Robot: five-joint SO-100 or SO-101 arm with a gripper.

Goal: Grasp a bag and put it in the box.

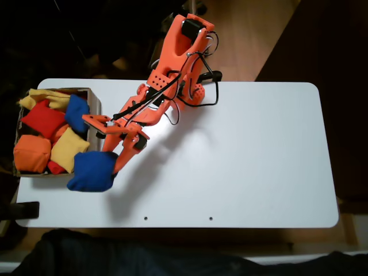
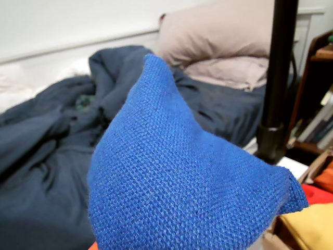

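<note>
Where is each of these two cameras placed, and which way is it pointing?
Fixed view: sits above, looking straight down on the white table, the cardboard box of beanbags at the picture's left, and the whole orange arm.
Wrist view: rides on the arm, looking outward across the room at a bed; none of the arm is clearly seen.
Shared: the blue bag held by the end effector.

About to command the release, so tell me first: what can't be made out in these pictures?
- Gripper fingertips: fixed view, hidden by the blue bag; wrist view, bag blocks them.
- Box floor: fixed view, covered by beanbags.
- Box's near wall: fixed view, partly behind the bag.
</note>
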